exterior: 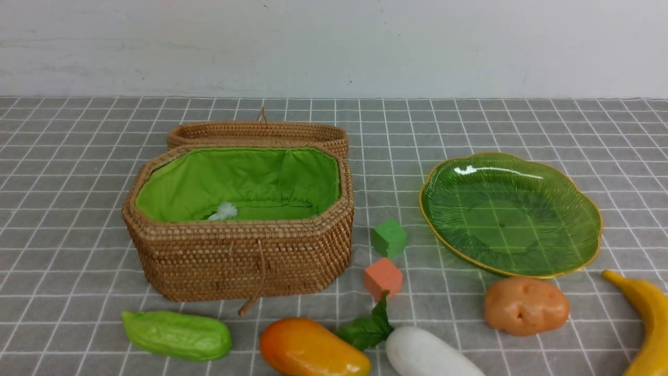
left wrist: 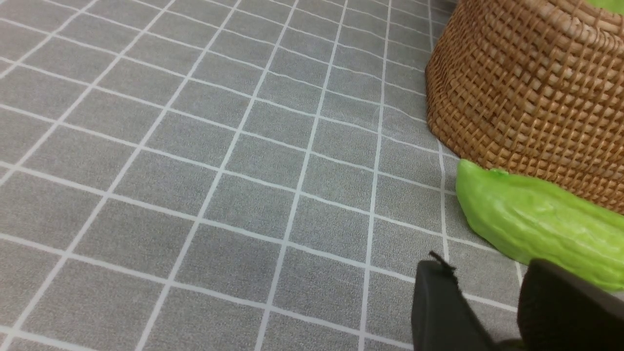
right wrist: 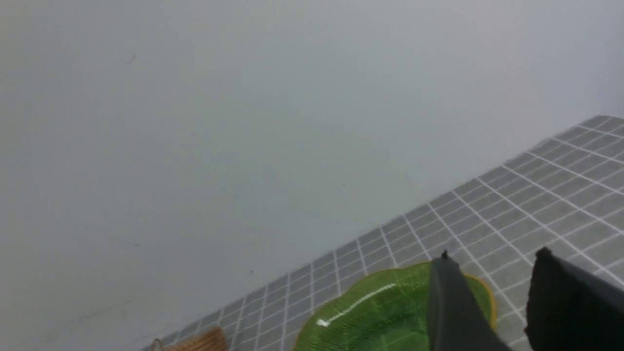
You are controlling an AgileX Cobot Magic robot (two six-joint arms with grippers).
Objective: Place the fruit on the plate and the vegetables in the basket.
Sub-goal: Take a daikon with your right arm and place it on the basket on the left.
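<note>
The left gripper [left wrist: 480,292] and right gripper [right wrist: 492,287] each stand partly open, with nothing between the visible fingertips. The front view alone shows the banana [exterior: 647,318], mango [exterior: 313,349], radish [exterior: 430,352] and potato [exterior: 526,306] lying outside the basket [exterior: 240,261] and green glass plate [exterior: 503,224].

We are seeing: one wall [exterior: 334,47], white, lightly marked; one cloth [exterior: 68,209], grey, white-gridded, creased, reaching the wall's foot.

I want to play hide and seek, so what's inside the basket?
The basket has green cloth and something small, white and fluffy. Its near wall hides part of the bottom, so I can't see everything there.
</note>
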